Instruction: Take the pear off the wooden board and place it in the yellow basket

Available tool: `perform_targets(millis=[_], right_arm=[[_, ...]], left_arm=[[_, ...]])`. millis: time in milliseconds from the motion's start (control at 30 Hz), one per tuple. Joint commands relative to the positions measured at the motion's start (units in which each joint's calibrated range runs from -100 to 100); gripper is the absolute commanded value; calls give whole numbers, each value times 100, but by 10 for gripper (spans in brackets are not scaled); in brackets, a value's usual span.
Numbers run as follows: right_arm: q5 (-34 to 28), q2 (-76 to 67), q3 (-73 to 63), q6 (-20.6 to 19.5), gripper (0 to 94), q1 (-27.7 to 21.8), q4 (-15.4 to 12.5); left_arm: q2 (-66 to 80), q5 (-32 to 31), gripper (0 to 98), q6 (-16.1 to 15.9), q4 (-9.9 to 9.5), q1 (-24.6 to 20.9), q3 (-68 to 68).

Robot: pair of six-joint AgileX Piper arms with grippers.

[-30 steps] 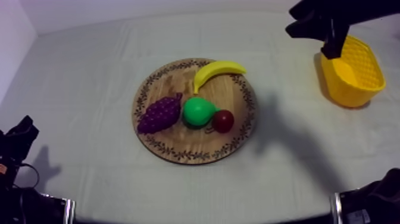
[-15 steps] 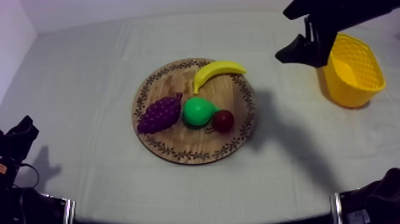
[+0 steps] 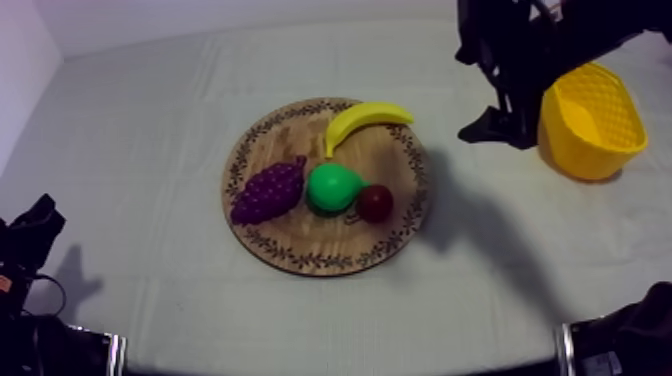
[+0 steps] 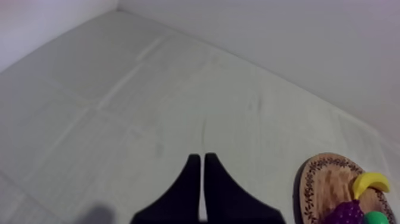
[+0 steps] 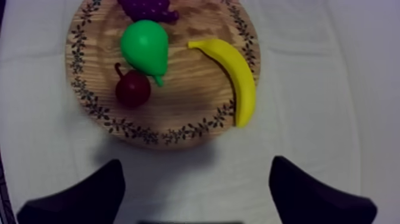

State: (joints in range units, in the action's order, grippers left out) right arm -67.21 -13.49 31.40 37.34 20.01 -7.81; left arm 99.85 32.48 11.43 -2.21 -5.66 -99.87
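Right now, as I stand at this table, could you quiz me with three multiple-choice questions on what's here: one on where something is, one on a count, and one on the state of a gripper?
1. Where is the pear?
A. On the wooden board, between the grapes and the small red fruit
B. Off the board
C. Held in the air

2. How many toy fruits lie on the board?
A. Two
B. Four
C. Six

3. How are the right gripper's fingers?
A. Shut on the pear
B. Shut together on nothing
C. Open

Answers:
1. A: the top view shows the pear resting on the board between those two fruits.
2. B: they are the banana, the pear, the grapes and the small red fruit.
3. C: in the right wrist view the fingers stand apart with nothing between them.
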Motion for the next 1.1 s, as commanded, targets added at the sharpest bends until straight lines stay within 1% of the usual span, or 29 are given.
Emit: perform_targets(millis=[0, 167, 367, 500, 767, 900, 1067], right_arm=[[91, 80, 50, 130, 807, 38, -62], [524, 412, 153, 271, 795, 106, -202], [1024, 1047, 10, 221, 796, 272, -193], [1148, 1439, -142, 187, 803, 453, -188], [1231, 2100, -518, 128, 810, 794, -321], [1248, 2369, -735, 108, 808, 856, -383], [1336, 2691, -959, 79, 804, 879, -396]], left_arm=[[-2, 1, 1, 2, -2, -2, -2], [-2, 1, 1, 2, -2, -2, -2], [-2, 1, 1, 2, -2, -2, -2], [-2, 1, 1, 2, -2, -2, -2], [-2, 1, 1, 2, -2, -2, -2], [-2, 1, 1, 2, -2, -2, -2], [-2, 1, 1, 2, -2, -2, -2]])
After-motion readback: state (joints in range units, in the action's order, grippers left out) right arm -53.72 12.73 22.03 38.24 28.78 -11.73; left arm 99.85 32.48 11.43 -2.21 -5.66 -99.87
